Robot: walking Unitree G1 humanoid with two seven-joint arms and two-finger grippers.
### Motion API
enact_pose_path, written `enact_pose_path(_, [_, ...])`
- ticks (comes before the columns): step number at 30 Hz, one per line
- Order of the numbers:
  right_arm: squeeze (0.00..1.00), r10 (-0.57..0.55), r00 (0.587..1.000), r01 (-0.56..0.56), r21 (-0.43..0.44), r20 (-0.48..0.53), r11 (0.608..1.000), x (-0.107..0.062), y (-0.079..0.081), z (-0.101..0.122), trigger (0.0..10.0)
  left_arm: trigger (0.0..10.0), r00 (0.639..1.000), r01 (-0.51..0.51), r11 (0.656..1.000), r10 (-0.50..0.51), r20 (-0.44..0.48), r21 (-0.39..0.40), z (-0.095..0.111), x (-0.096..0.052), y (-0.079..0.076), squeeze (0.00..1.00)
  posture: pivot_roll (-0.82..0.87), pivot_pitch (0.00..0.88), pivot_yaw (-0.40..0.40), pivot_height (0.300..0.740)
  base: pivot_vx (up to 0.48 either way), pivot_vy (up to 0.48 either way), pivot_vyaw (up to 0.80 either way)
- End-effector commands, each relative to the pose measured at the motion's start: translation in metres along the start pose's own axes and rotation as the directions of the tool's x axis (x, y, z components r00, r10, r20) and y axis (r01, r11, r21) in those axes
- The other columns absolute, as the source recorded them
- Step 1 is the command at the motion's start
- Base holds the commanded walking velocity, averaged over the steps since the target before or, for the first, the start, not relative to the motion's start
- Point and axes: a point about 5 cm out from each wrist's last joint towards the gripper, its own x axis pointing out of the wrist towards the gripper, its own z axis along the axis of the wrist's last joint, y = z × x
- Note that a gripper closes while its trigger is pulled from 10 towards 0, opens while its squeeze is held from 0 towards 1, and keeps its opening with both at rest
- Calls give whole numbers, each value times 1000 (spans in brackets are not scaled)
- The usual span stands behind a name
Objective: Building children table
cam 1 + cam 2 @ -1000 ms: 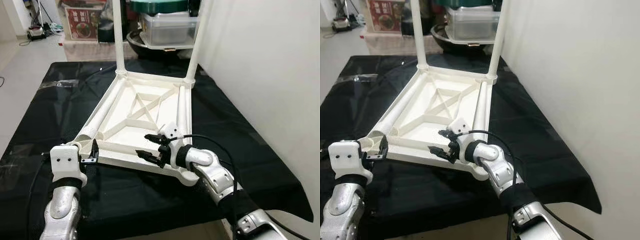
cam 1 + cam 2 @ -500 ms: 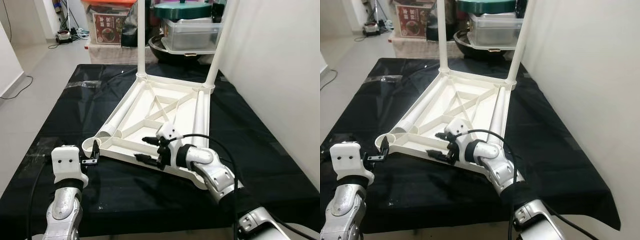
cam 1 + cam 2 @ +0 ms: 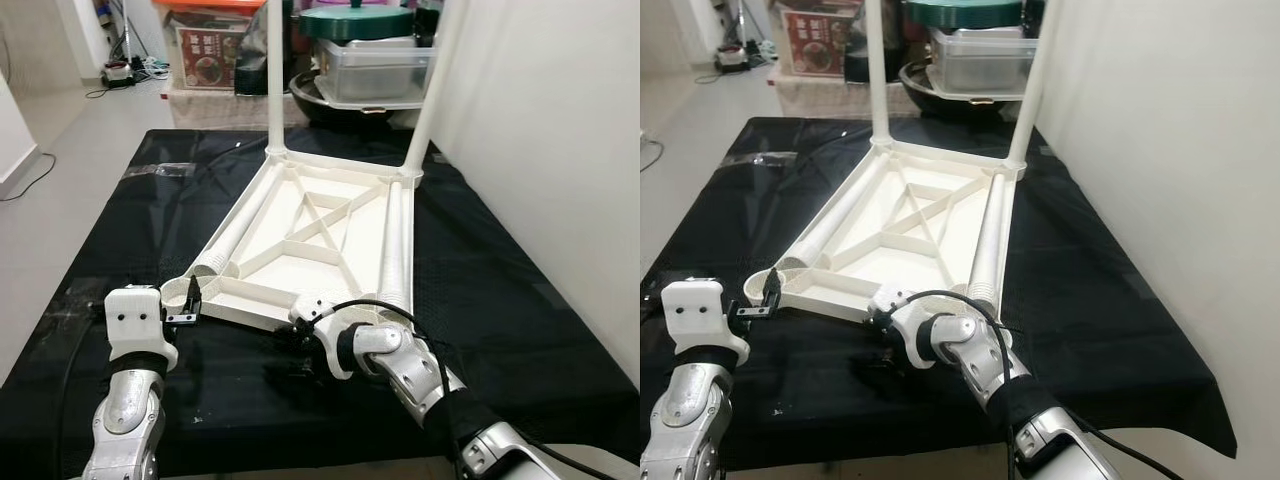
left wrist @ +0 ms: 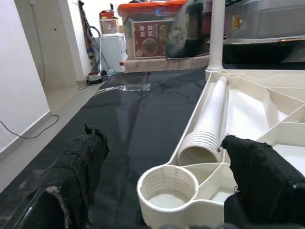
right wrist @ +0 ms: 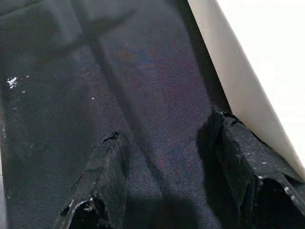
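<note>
While both tools point(image 3: 188, 300) point(image 5: 167, 176) gape, two legs stand and two lie on the tabletop point(image 3: 300, 235).

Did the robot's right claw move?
Yes. The right claw dropped off the white tabletop's near rim, now pointing down at the black cloth.

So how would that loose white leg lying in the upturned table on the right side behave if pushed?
The loose leg is a round tube, so it would likely roll, though the tabletop's ribs and rim should hem it in. It looks like stiff, hollow plastic, so probably light.
</note>
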Motion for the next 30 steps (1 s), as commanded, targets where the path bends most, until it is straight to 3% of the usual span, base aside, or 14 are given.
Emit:
enact_pose_path(1, [0,-58,996,59,6,-62,998,-2,-9,-5,10000,10000,1000,8,1000,-8,-25,15,-5,0,0,0,59,0,-79,740,0,0,0])
enact_pose_path(5, [0,-102,993,103,18,-54,994,-2,-15,-3,10000,10000,1000,9,1000,-9,-23,14,-4,0,0,0,62,0,-81,740,0,0,0])
enact_pose_path(6, [0,-109,994,109,13,-15,994,-4,-17,4,10000,10000,1000,10,1000,-10,-22,14,-4,0,-1,0,63,0,-81,740,0,0,0])
enact_pose_path(7, [0,-94,992,87,75,86,993,-6,-18,19,10000,10000,1000,15,1000,-14,-22,12,-4,-1,-1,0,60,0,-80,740,0,0,0])
enact_pose_path(8, [0,-94,992,87,75,86,993,-6,-18,19,10000,10000,1000,15,1000,-14,-22,12,-4,-1,-1,0,60,0,-80,740,0,0,0])
enact_pose_path(9, [0,-74,976,53,103,205,993,-11,-18,35,10000,10000,1000,18,1000,-18,-23,11,-4,-2,-2,0,59,0,-78,740,0,0,0])
enact_pose_path(14, [0,-66,941,23,130,333,991,-22,-20,51,10000,10000,999,32,999,-32,-19,2,-4,-1,-5,0,59,0,-78,740,0,0,0])
enact_pose_path(17, [0,-63,940,21,130,335,991,-23,-20,49,10000,10000,999,37,999,-37,-17,-1,-4,-1,-6,0,59,0,-78,740,0,0,0])
enact_pose_path(22, [0,-122,980,103,127,154,987,-16,-26,24,10000,10000,999,48,999,-48,-16,-1,-5,1,-8,0,48,0,-71,740,0,0,0])
enact_pose_path(29, [0,-165,986,163,189,-5,968,-13,-32,2,10000,10000,999,43,999,-43,-16,1,-5,1,-7,0,56,0,-80,740,0,0,0])
enact_pose_path(30, [0,-157,987,159,188,-29,969,-13,-31,-2,8471,10000,999,42,999,-42,-16,2,-5,1,-7,0,58,0,-82,740,0,0,0])
